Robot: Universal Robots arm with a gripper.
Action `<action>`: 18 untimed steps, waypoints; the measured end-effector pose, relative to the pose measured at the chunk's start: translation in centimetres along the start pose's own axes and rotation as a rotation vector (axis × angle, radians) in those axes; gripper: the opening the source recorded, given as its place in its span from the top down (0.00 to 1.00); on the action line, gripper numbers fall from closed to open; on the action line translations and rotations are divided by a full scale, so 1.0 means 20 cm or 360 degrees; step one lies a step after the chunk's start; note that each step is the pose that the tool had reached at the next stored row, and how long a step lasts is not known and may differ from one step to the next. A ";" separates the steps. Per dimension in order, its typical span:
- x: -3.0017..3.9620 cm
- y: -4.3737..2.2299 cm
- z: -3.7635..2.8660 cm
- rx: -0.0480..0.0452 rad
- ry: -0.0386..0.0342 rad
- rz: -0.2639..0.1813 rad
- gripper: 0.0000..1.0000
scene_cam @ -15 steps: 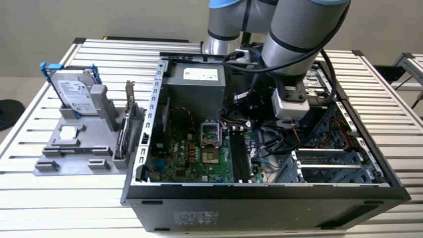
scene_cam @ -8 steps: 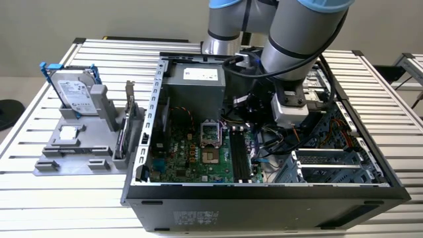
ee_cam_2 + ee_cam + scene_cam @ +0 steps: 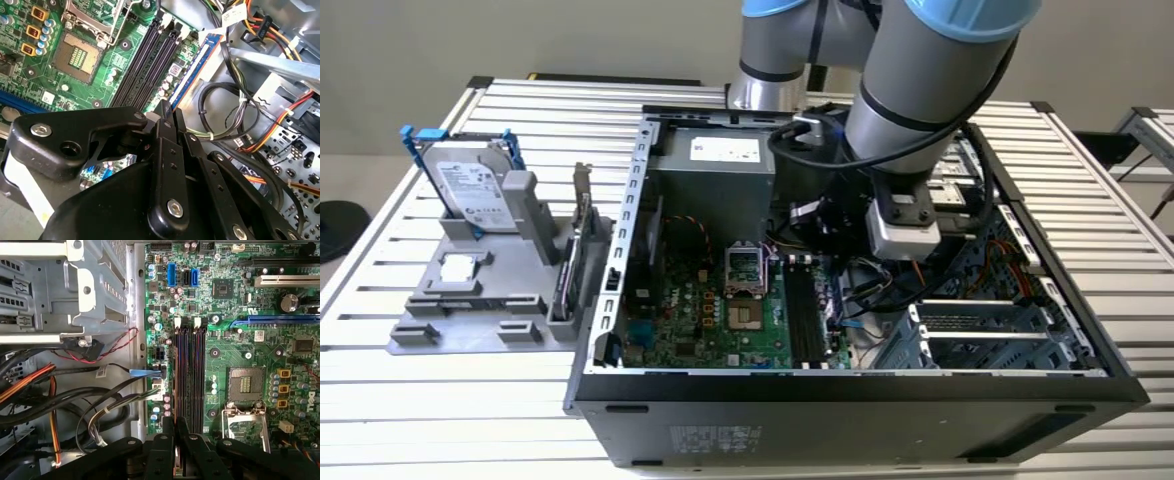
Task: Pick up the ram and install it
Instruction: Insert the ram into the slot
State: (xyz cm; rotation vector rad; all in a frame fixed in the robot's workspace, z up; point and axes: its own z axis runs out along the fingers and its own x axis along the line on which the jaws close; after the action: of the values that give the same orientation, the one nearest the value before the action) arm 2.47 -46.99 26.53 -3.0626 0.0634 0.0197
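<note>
The ram [image 3: 175,370] is held in my gripper above the motherboard, not yet in a memory slot. In the second wrist view it shows as a long blue stick [image 3: 195,75]. My gripper [image 3: 175,424] is shut on the near end of the ram, one black finger on each face, and its tips [image 3: 166,107] sit above the board. Beside the ram lie empty black slots [image 3: 195,370]. In the exterior view my arm's wrist [image 3: 903,225] reaches down into the open case.
Bundled cables [image 3: 75,400] and a metal drive cage [image 3: 60,295] flank the ram on one side, the CPU socket [image 3: 245,385] on the other. Outside the case [image 3: 854,385], a grey holder [image 3: 480,300] carries a hard drive with blue rails [image 3: 470,190] and an upright card [image 3: 583,215].
</note>
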 end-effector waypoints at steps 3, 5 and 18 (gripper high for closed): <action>0.000 0.005 0.015 0.0000 0.0000 0.0000 1.00; 0.000 0.009 0.023 0.0000 0.0000 0.0000 1.00; -0.003 0.061 0.063 0.0000 0.0000 0.0000 1.00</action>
State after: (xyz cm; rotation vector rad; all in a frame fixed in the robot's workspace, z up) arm 2.35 -48.10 25.18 -3.0626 0.0632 0.0197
